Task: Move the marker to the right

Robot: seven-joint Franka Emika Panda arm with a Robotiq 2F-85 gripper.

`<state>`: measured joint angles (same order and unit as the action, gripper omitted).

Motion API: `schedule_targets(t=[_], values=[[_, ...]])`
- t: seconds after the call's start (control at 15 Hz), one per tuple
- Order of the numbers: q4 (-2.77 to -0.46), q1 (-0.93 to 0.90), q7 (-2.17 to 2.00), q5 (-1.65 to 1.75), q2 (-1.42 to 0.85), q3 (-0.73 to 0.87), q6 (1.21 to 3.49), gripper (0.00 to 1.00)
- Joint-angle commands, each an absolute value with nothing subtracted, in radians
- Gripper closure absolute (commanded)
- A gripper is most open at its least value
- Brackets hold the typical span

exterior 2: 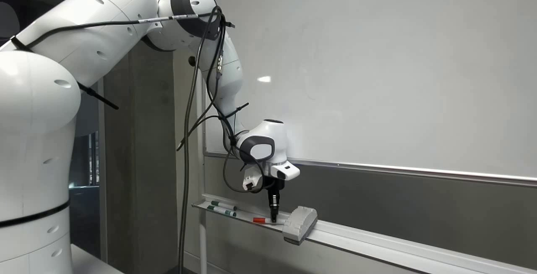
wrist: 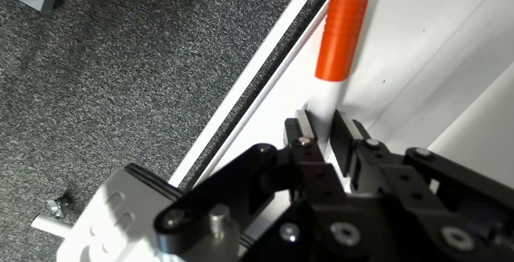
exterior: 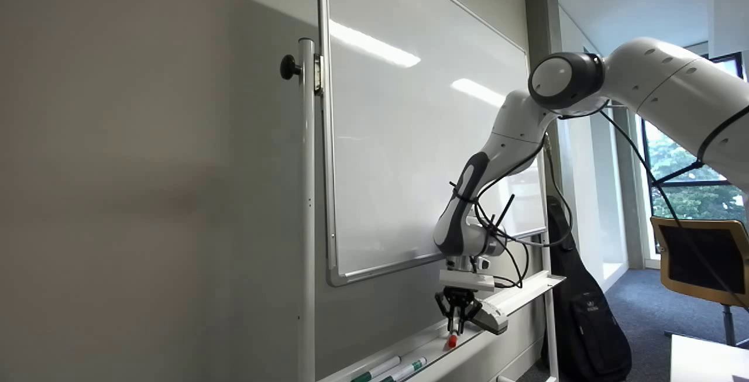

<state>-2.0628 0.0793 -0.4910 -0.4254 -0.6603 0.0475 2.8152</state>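
Red-capped marker (wrist: 332, 75) lay in the tray (exterior 2: 361, 240). The gripper (wrist: 322, 119) was closing on its barrel (wrist: 326, 95), likely so lifting wouldn't uncap it.

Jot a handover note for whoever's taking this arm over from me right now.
Gripper: straddling the red-capped marker; can't tell whether it's clamped.
Marker: seems to rest on the tray, eraser close to its white end.
Done: gripper lined up around the marker.
Left: confirm the grip, move the marker right, release. If right means toward the eraser, that probably needs shifting first.
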Motion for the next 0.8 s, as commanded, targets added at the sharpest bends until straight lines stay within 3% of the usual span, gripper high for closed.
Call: schedule_targets(t=[0.0, 0.73], values=[[-2.075, 0.084, -0.469, -0.438, -0.654, 0.043, 2.819, 0.96], [-2.116, 0.107, -0.423, -0.434, -0.611, 0.017, 2.729, 0.95]])
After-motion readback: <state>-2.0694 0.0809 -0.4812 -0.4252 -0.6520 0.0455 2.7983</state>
